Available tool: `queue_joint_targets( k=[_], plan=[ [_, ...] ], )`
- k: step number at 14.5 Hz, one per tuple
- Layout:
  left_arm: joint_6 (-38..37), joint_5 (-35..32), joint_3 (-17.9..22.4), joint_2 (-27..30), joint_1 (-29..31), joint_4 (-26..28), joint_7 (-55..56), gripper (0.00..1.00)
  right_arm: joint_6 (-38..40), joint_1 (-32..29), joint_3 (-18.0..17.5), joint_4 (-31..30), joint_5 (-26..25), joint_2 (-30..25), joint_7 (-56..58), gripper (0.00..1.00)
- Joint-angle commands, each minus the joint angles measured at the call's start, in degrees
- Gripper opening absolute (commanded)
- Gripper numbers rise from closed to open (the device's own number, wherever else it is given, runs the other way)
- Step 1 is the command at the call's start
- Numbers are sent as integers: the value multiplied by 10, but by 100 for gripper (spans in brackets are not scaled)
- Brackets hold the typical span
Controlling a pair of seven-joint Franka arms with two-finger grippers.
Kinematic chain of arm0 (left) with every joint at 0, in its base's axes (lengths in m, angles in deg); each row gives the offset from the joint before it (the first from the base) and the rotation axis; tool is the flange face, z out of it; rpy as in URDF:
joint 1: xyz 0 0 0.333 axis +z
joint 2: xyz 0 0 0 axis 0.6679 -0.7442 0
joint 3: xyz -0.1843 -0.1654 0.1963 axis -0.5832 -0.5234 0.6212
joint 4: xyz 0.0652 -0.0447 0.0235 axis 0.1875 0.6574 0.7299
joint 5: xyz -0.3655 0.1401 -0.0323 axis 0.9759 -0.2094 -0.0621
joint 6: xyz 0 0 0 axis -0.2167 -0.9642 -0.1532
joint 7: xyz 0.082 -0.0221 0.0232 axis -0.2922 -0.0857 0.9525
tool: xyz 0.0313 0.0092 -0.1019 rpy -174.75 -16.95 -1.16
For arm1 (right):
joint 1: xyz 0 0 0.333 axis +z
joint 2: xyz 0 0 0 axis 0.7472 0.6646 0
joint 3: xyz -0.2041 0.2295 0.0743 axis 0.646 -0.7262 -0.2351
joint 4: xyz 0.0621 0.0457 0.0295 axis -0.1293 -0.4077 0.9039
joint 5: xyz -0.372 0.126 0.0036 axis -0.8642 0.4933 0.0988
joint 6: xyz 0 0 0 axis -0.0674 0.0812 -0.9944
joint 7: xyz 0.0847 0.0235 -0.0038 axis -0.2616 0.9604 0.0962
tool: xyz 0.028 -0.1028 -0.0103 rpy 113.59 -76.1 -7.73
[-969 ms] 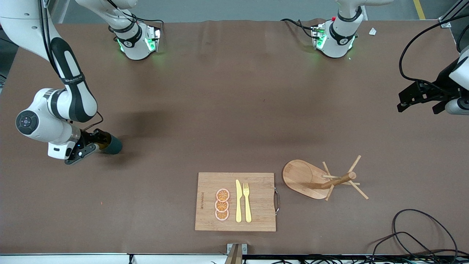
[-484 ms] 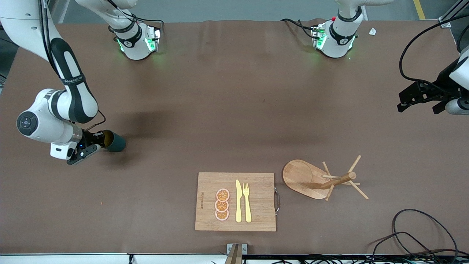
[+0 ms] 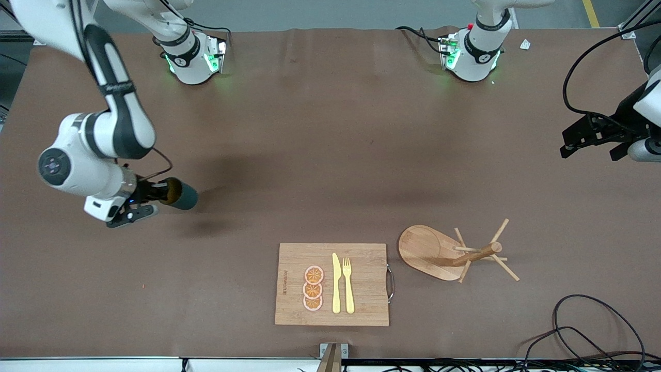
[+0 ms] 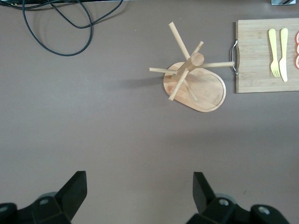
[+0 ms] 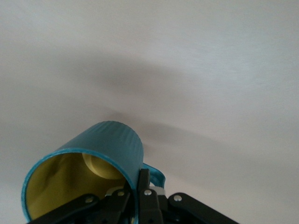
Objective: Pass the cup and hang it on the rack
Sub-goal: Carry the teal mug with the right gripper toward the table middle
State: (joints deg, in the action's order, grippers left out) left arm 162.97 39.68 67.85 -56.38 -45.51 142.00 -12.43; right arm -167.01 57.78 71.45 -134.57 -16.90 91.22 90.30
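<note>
One cup [image 3: 182,196] clamped in right end effector [image 3: 155,195]; one rack [image 3: 448,252]; left end effector [image 3: 588,138] wide open, empty.

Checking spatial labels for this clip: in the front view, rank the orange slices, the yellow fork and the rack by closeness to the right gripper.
From the right gripper, jaws shut on the cup, over the right arm's end of the table:
1. Orange slices, on the cutting board, at its end toward the right arm.
2. Yellow fork, mid-board, beside the knife.
3. Rack, off the board, toward the left arm's end.
</note>
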Motion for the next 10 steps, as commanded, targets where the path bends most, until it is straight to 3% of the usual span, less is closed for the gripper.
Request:
queue_joint_targets(
  k=[1,5,10],
  plan=[
    [-6,6,0,4,3,-1,-10,100,-6,104,5,-18,4,-23,-189,0],
    [-6,6,0,3,4,0,-10,100,-44,226,6,-1,1,-12,-423,0],
    [-6,6,0,4,4,0,-10,100,-72,318,6,47,-1,50,-625,0]
  ],
)
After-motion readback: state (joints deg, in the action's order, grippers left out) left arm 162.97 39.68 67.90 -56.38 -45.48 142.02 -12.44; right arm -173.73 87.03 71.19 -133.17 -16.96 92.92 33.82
